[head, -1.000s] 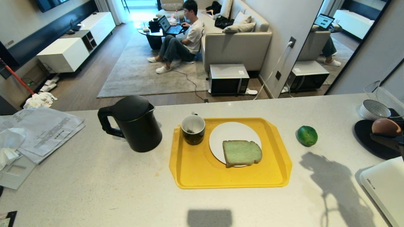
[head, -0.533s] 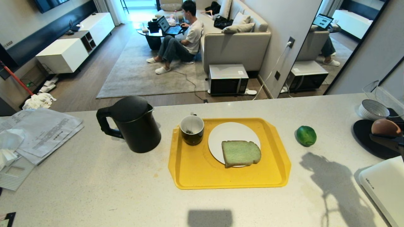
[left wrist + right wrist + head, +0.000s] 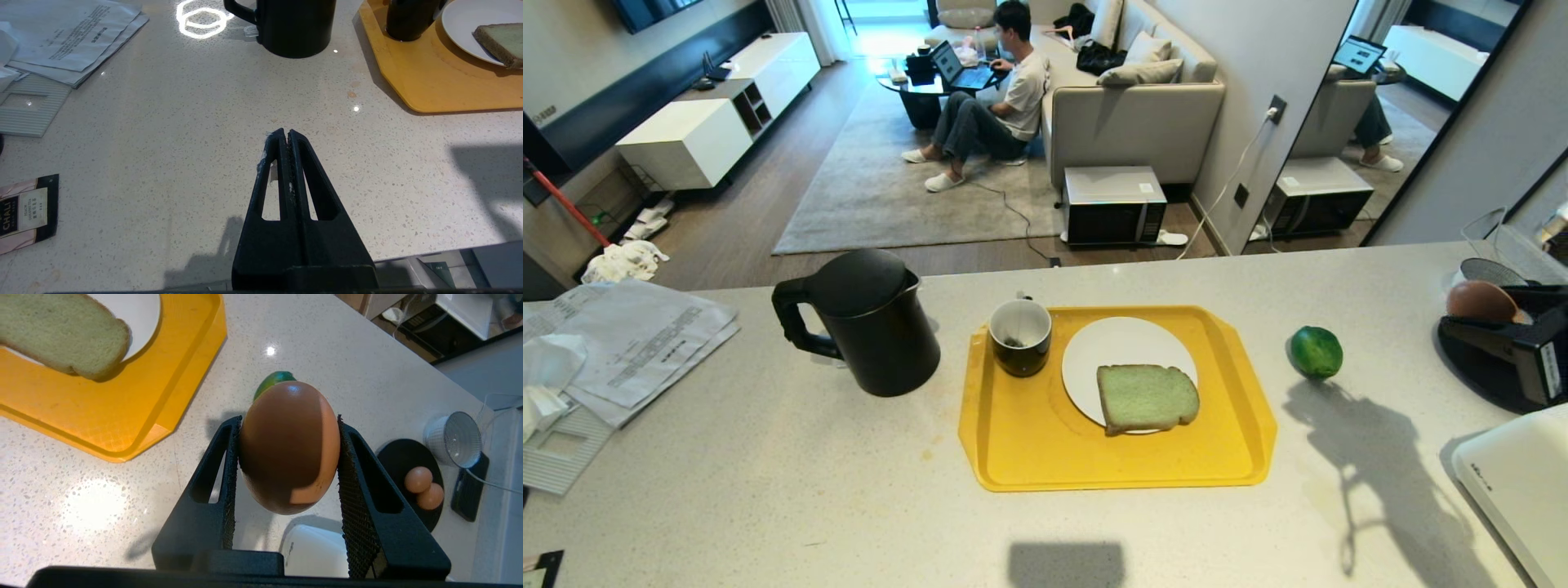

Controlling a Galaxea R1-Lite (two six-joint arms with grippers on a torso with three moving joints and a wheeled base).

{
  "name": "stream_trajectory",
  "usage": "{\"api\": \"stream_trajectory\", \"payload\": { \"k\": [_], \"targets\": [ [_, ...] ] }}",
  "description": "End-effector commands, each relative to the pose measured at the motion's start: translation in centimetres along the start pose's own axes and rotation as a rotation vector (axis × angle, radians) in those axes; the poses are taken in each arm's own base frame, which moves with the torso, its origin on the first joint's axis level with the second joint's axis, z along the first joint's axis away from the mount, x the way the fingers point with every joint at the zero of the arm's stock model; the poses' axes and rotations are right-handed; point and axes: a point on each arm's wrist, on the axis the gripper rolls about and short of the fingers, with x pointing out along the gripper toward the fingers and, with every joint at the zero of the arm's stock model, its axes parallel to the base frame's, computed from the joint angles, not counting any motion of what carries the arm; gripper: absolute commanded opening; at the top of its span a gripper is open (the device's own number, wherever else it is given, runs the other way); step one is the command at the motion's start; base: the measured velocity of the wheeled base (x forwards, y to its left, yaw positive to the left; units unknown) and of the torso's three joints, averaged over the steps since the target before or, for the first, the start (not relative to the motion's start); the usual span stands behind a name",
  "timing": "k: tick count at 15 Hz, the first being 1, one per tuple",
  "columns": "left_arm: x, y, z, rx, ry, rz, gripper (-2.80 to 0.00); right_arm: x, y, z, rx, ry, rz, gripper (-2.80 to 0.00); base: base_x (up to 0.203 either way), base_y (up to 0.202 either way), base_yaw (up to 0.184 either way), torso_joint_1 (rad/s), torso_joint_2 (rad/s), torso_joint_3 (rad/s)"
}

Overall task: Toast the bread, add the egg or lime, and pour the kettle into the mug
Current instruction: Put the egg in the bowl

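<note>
1. Right gripper (image 3: 288,457) at the right edge of the head view, raised above the counter (image 3: 768,457); its two pads are clamped on the egg (image 3: 289,447), one pad on each long side of the shell, the egg's ends left free
2. Left gripper (image 3: 286,136) parked low over bare counter at the near left, jaws pressed together on nothing
3. Step in hand, as judged: carrying the egg toward the white plate (image 3: 1111,343) on the yellow tray (image 3: 1029,457). To do it well, the grip should stay as it is, firm but no tighter, since the shell is brittle and smooth; the travel should be level and slow, and the egg set down low on bare plate before release, for it will roll if dropped
4. The bread (image 3: 1147,398) lies flat on the near part of the plate, overhanging its rim slightly; free plate shows on the far side
5. The lime (image 3: 1316,352) sits on the counter between the tray and the right gripper, in or near the likely path; passing above it avoids a knock
6. The mug (image 3: 1020,336) stands in the tray's far left corner, just beside the plate; the kettle (image 3: 866,322) stands left of the tray, handle turned away from it
7. Two more eggs (image 3: 425,486) rest on a black dish (image 3: 408,457) beside a striped bowl (image 3: 455,439); papers (image 3: 629,343) lie at far left
</note>
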Motion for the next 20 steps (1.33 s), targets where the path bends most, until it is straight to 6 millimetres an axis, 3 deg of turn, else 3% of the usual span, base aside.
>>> {"api": "stream_trajectory", "payload": {
  "k": [1, 8, 20],
  "targets": [
    [0.0, 0.0, 0.0, 0.000, -0.001, 0.000, -2.80, 0.8, 0.6, 0.0, -0.012, 0.010, 0.037, -2.80, 0.000, 0.000, 0.000, 0.000, 0.00, 0.000],
    [0.0, 0.0, 0.0, 0.002, -0.001, 0.000, -2.80, 0.9, 0.9, 0.2, -0.030, 0.002, 0.049, -2.80, 0.000, 0.000, 0.000, 0.000, 0.00, -0.004],
    [0.0, 0.0, 0.0, -0.018, -0.001, 0.010, -2.80, 1.3, 1.5, 1.7, -0.059, -0.026, 0.069, -2.80, 0.000, 0.000, 0.000, 0.003, 0.00, -0.142]
  ]
}}
